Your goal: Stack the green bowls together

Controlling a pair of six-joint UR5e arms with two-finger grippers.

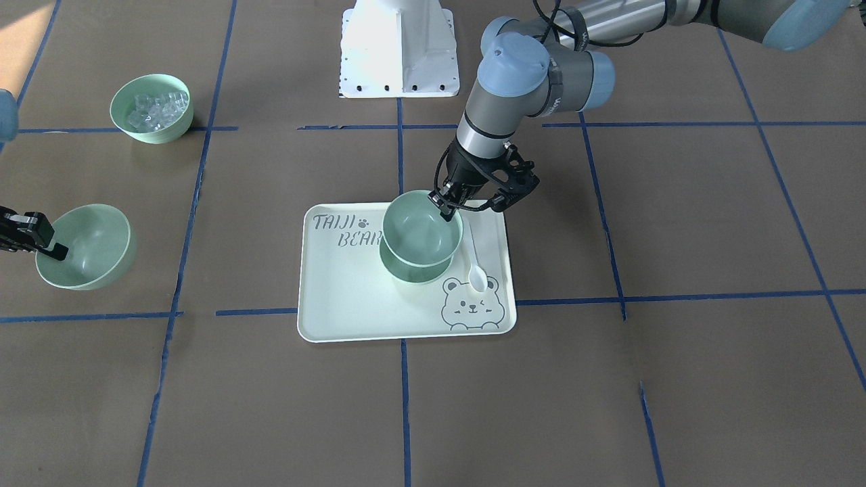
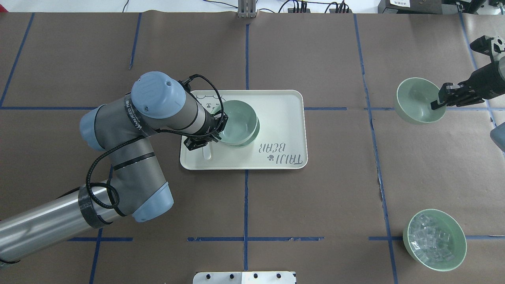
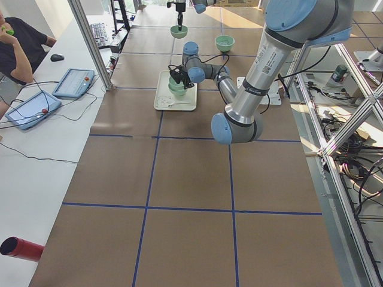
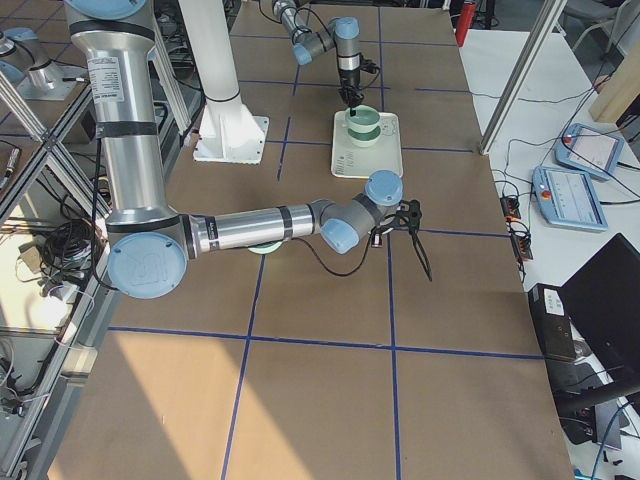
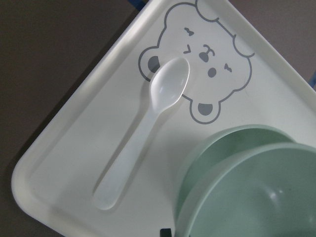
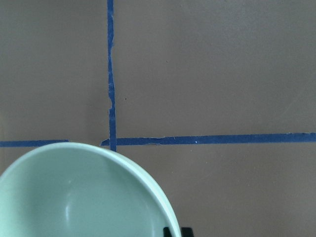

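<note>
Your left tool (image 1: pixel 450 211) clamps the upper green bowl (image 1: pixel 418 233) directly over the lower bowl (image 1: pixel 409 272) (slightly off-centre). Right tool (image 1: pixel 55 251) grips the third bowl (image 1: pixel 95 243), well apart.

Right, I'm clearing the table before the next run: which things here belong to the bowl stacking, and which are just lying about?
Job in hand:
upper green bowl, held by the left gripper
lower green bowl under it
third green bowl, held by the right gripper
bear-print tray, where the bowls are being stacked

Lying about:
bowl of clear cubes
white spoon
</note>
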